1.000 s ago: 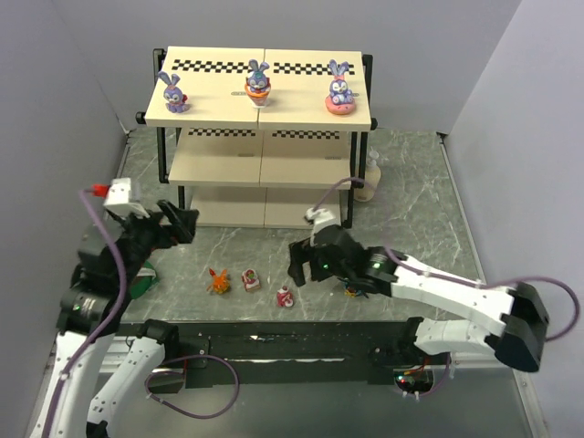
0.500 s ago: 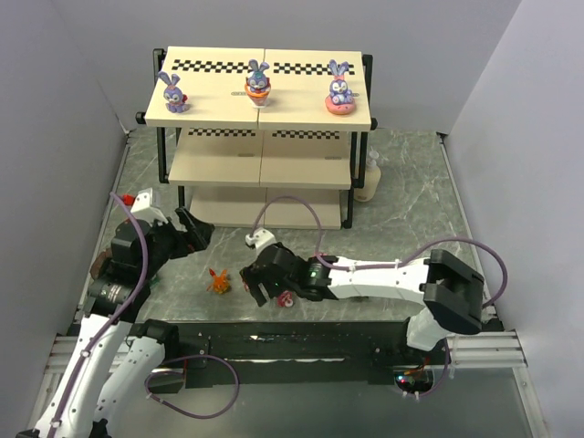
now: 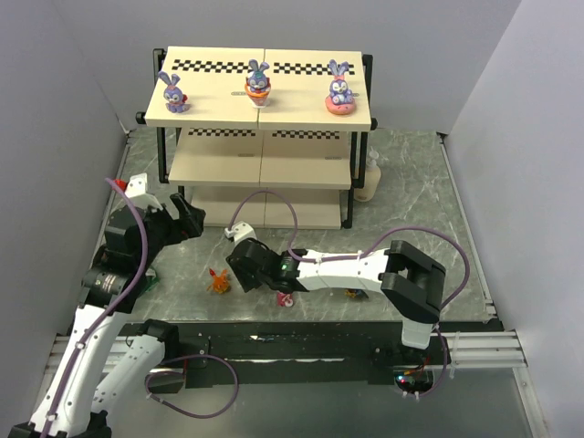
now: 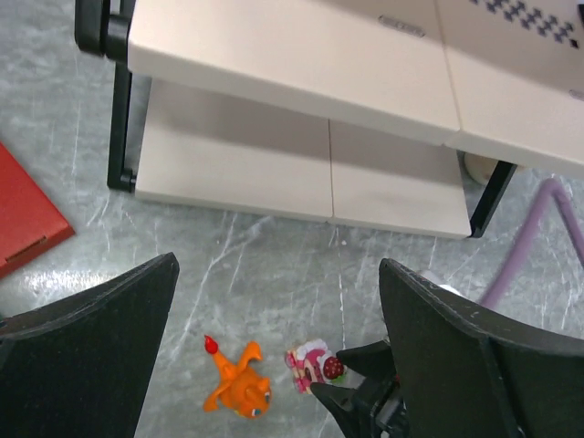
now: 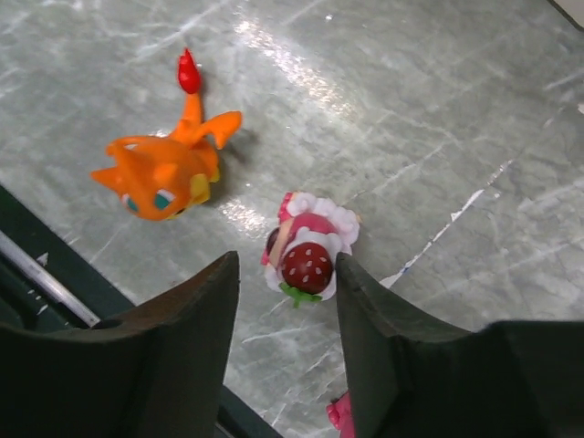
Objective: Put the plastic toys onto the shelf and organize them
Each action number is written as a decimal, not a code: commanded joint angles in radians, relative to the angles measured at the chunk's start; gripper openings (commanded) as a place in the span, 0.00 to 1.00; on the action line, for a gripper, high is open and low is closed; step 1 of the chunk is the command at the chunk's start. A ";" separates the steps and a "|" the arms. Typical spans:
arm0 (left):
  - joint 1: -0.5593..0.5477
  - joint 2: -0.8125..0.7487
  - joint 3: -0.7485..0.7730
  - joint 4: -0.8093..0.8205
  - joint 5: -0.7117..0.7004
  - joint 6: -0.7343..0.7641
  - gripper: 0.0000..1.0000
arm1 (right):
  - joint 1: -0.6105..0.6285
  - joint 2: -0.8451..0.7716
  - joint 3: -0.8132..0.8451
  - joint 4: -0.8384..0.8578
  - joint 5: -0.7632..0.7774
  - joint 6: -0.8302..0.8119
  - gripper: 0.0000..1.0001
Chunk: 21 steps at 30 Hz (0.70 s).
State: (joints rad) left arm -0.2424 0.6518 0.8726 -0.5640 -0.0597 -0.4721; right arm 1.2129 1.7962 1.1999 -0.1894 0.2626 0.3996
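Straddling the pink strawberry toy (image 5: 306,260) lying on the near table (image 5: 456,137), just right of the orange toy (image 5: 164,173), with right gripper (image 5: 285,269) fingers half apart. Holding left gripper (image 4: 278,269) fingers wide, empty.

We are seeing a cream pump bottle (image 3: 369,180) standing upright on the grey marbled table (image 3: 415,214), and a flat red block (image 4: 26,217) lying well apart from it.
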 commanded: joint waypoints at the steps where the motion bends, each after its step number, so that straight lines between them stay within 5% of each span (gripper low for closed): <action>1: 0.005 -0.003 0.023 0.032 -0.003 0.043 0.97 | -0.004 0.031 0.061 -0.039 0.049 0.035 0.49; 9: 0.005 0.009 0.002 0.055 0.035 0.050 0.97 | -0.012 0.035 0.040 -0.024 0.041 0.042 0.31; 13: 0.005 0.011 -0.001 0.058 0.052 0.053 0.96 | -0.019 0.026 0.030 -0.008 0.046 0.044 0.00; 18: 0.005 0.017 -0.017 0.076 0.142 0.067 0.97 | -0.036 -0.060 0.003 -0.025 0.079 0.013 0.00; 21: 0.005 0.020 -0.035 0.111 0.323 0.096 0.97 | -0.070 -0.173 -0.037 -0.050 0.022 -0.019 0.00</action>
State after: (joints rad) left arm -0.2417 0.6659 0.8597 -0.5205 0.0505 -0.4210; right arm 1.1896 1.7950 1.1995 -0.2138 0.2989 0.4202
